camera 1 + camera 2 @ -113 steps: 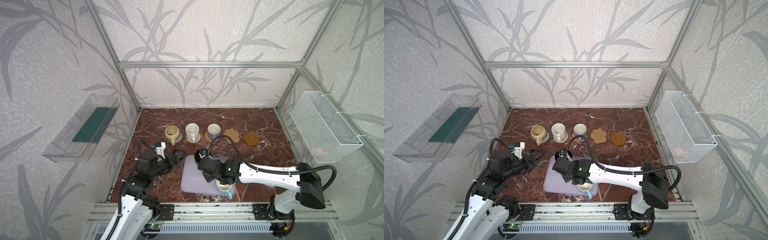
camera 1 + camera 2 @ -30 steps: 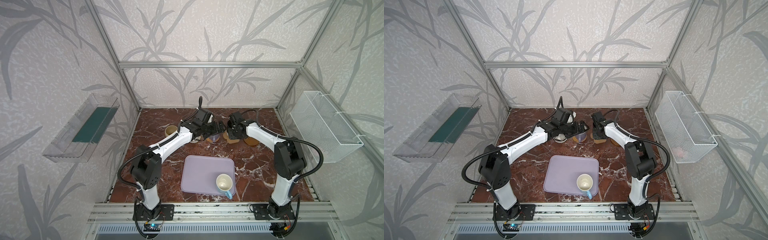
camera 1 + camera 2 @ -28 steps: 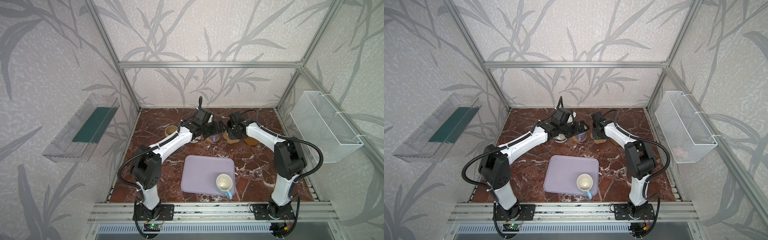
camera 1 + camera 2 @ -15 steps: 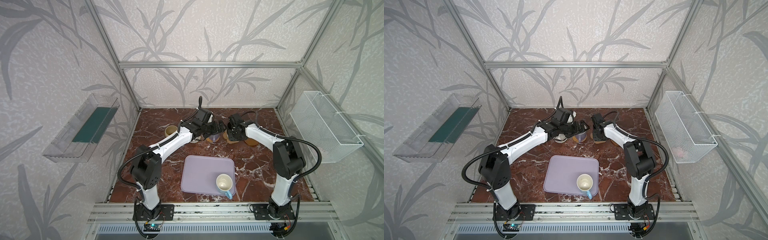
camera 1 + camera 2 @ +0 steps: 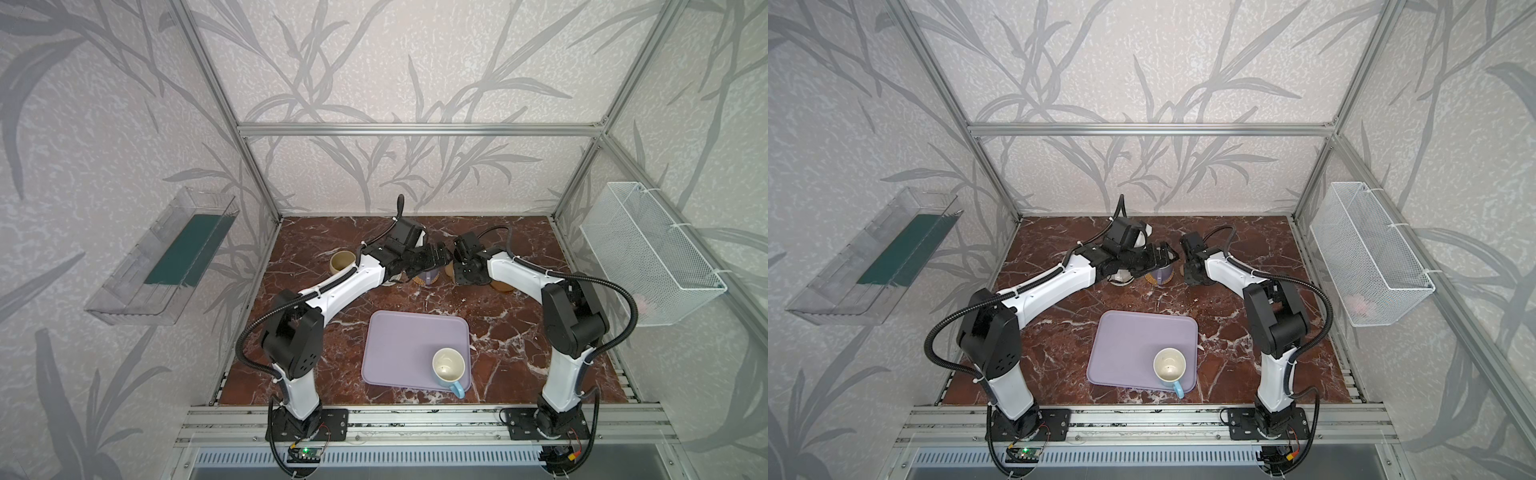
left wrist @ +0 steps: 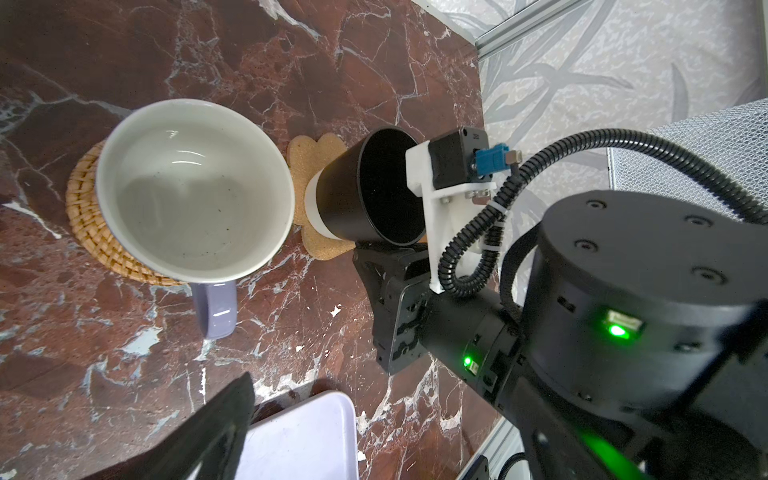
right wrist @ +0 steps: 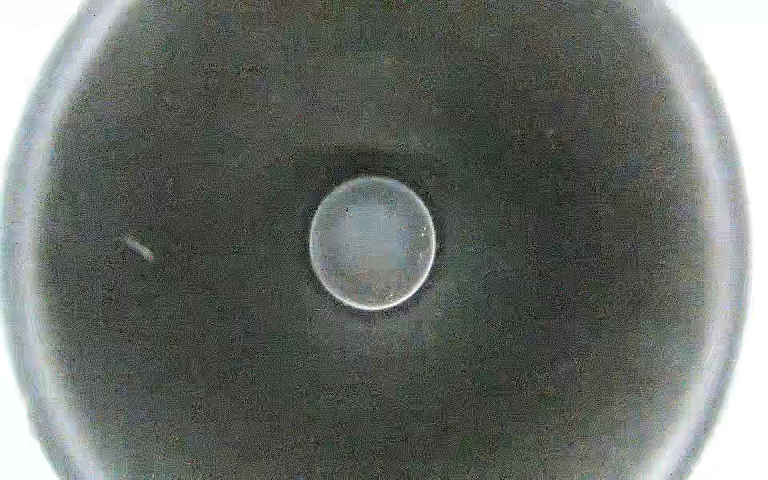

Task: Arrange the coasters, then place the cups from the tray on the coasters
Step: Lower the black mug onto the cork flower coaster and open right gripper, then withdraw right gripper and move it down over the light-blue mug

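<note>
The flat lavender rectangular tray [image 5: 399, 332] carried a light blue, white-lined mug [image 5: 448, 365] at five o'clock. The left gripper [image 5: 434, 258] gaped above a lavender mug [image 6: 195, 191] on a golden rattan coaster [image 6: 89, 216]; at its three o'clock, the right gripper [image 6: 372, 253] clenched a black mug [image 6: 345, 195] on a tan paw-shaped coaster [image 6: 316, 147].

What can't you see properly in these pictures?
- Right wrist view: only the black cup's inside shows; it blocks everything else.
- Right fingers: behind the black cup in the left wrist view.
- White cup: mostly under the left arm in a top view.
- Brown saucer: partly under the right arm in a top view.
</note>
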Controlling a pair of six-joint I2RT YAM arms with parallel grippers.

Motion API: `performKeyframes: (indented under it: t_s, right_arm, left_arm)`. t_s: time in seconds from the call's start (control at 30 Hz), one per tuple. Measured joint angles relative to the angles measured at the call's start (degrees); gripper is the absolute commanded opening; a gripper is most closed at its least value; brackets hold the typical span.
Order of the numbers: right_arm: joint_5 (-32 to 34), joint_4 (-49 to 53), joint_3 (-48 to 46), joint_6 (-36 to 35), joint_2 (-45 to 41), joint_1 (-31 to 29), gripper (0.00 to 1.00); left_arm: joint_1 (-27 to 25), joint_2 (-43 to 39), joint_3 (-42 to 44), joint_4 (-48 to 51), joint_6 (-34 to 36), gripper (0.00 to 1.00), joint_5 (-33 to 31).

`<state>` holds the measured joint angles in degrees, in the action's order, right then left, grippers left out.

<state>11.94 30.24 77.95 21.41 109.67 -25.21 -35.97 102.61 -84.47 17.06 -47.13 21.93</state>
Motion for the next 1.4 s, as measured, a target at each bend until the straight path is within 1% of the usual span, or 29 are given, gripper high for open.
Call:
performKeyframes:
  t_s: [0.07, 0.13, 0.17, 0.23, 0.4, 0.43, 0.47, 0.5, 0.53, 0.57, 0.7, 0.93, 0.97, 1.03, 1.2, 1.3, 1.4]
  right_arm:
    - [0.0, 0.0, 0.07, -0.02, 0.0, 0.0, 0.19]
    - [-0.04, 0.04, 0.07, 0.17, 0.02, 0.02, 0.35]
    - [-0.11, 0.09, 0.07, 0.24, 0.09, 0.02, 0.41]
    - [-0.28, 0.11, 0.07, 0.28, 0.11, 0.0, 0.48]
    - [-0.52, 0.09, 0.04, 0.48, 0.07, -0.02, 0.63]
    - [-0.57, 0.09, -0.02, 0.59, 0.0, -0.02, 0.67]
    - [-0.66, 0.02, -0.22, 0.74, -0.17, -0.02, 0.74]
    - [-0.74, -0.07, -0.55, 1.05, -0.52, -0.02, 0.76]
    - [-0.96, -0.09, -1.25, 1.03, -1.22, -0.02, 0.9]
    - [-1.14, -0.07, -2.03, 1.33, -2.21, -0.02, 0.99]
    - [-2.05, 0.0, -4.61, 1.18, -7.37, -0.02, 0.99]
    - [-2.45, -0.55, -9.79, -1.6, -22.03, -0.02, 0.99]
    - [-2.34, -0.83, -11.1, -2.43, -24.46, -0.02, 1.0]
    - [-1.7, -1.84, -13.62, -3.58, -28.37, -0.02, 0.99]
    - [-0.52, -3.61, -20.26, -5.42, -37.0, 0.0, 0.99]
    - [-3.21, -2.21, -20.52, -6.56, -39.85, 0.13, 0.99]
    - [-9.14, -0.02, -20.74, -7.58, -42.27, 0.11, 0.99]
  left_arm:
    - [0.0, -0.02, 0.11, -0.04, 0.0, 0.99, -0.02]
    - [0.0, -0.07, 0.35, -0.07, 0.0, 0.99, -0.02]
    - [0.0, -0.07, 0.48, -0.11, 0.0, 0.99, -0.02]
    - [0.02, -0.11, 0.87, -0.26, 0.0, 0.99, -0.02]
    - [0.02, -0.46, 2.19, -0.42, 0.02, 0.99, -0.04]
    - [0.02, -0.74, 2.62, -0.42, 0.02, 0.99, -0.04]
    - [0.02, -1.09, 3.1, -0.42, 0.02, 0.99, -0.07]
    - [0.02, -1.53, 3.54, -0.39, 0.02, 0.99, -0.07]
    - [0.02, -2.08, 4.02, -0.39, 0.02, 0.99, -0.09]
    - [0.02, -2.67, 4.46, -0.35, 0.02, 0.99, -0.15]
    - [0.04, -5.6, 5.99, -0.33, 0.2, 0.99, -0.48]
    - [0.09, -13.29, 9.77, 0.0, 1.09, 0.99, -0.61]
    - [0.13, -14.25, 10.4, 0.04, 1.2, 0.99, -0.61]
    - [0.2, -15.76, 11.5, 0.09, 1.57, 0.95, -0.37]
    - [0.28, -18.78, 14.88, 0.24, 2.62, 0.97, 0.2]
    - [0.28, -20.44, 16.94, 1.14, 2.86, 0.99, 0.48]
    - [0.28, -22.67, 19.21, 2.38, 3.3, 0.99, 0.46]
